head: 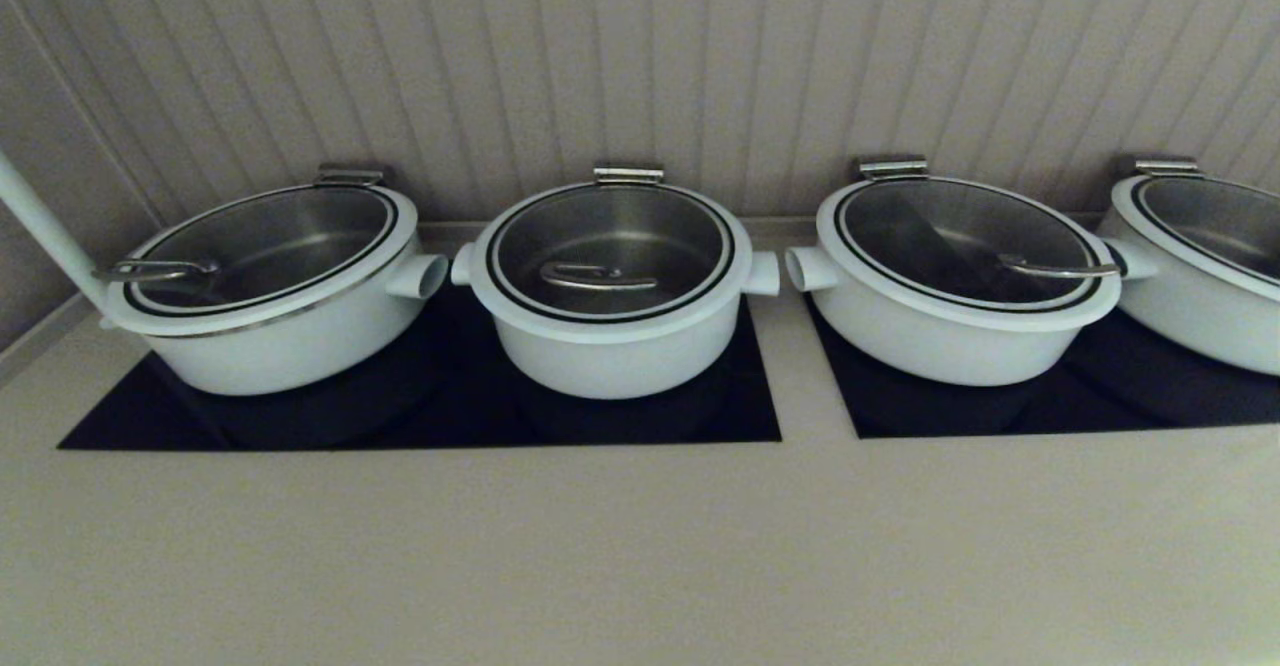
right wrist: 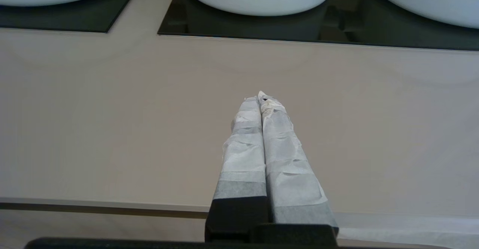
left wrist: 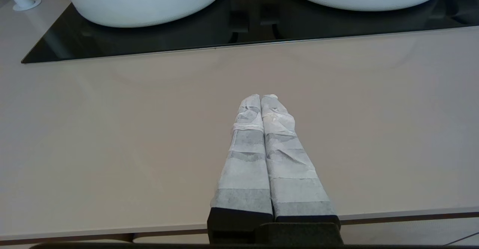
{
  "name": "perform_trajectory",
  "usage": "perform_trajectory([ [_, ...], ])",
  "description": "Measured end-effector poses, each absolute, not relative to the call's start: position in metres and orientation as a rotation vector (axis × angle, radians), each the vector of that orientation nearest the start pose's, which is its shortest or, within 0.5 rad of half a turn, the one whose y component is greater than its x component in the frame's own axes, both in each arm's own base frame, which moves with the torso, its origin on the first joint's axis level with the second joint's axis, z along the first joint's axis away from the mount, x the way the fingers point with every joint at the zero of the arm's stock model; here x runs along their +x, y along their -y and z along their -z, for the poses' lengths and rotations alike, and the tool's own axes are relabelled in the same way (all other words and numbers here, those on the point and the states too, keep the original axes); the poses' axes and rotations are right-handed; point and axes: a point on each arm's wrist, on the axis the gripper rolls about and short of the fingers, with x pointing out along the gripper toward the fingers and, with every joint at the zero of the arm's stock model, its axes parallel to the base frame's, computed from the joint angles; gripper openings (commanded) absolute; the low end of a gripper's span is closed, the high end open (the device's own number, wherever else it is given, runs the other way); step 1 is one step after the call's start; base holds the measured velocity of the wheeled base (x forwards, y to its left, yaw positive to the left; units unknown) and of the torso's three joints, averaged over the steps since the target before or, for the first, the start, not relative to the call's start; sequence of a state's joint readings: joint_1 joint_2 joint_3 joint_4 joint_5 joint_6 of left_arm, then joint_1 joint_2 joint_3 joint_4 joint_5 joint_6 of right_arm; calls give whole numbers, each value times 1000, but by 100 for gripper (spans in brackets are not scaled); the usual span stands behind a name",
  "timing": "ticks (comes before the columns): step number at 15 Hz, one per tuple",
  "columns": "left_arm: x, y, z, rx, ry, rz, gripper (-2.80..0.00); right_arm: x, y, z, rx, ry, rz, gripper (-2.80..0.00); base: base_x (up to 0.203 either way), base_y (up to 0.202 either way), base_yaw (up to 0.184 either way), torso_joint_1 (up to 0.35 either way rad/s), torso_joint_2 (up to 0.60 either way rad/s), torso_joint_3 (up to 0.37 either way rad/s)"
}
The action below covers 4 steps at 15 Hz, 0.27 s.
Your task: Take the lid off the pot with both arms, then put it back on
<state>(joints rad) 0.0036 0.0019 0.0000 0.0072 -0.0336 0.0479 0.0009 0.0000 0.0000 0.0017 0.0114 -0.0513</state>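
Your stock, largest first. Desk (head: 640,546): pale, running the full width, with bare surface on its near side. Two black panels: left panel (head: 420,416), right panel (head: 1050,396), both toward the far side by the ribbed wall. Wide shallow pots: one at far left (head: 280,346), one right of centre (head: 940,336), another at the right edge (head: 1200,316). The pot (head: 610,356): deep, white, on the left panel's right half. The lid (head: 610,251): seated on the pot, steel bar handle on top. Left claw (left wrist: 261,98): over the desk's near edge, wrapped fingers pressed together, gripping nothing. Right claw (right wrist: 261,97): likewise placed, fingers together, gripping nothing.
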Motion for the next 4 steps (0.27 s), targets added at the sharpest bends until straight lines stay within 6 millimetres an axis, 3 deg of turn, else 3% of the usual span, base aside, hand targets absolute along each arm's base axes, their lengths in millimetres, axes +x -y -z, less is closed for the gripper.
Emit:
perform_trajectory([
  [4,-23,1,-75,48,-9,30,-280,-23,0,-75,-41,-1,-10,-280,0,0,0,0,0,0],
])
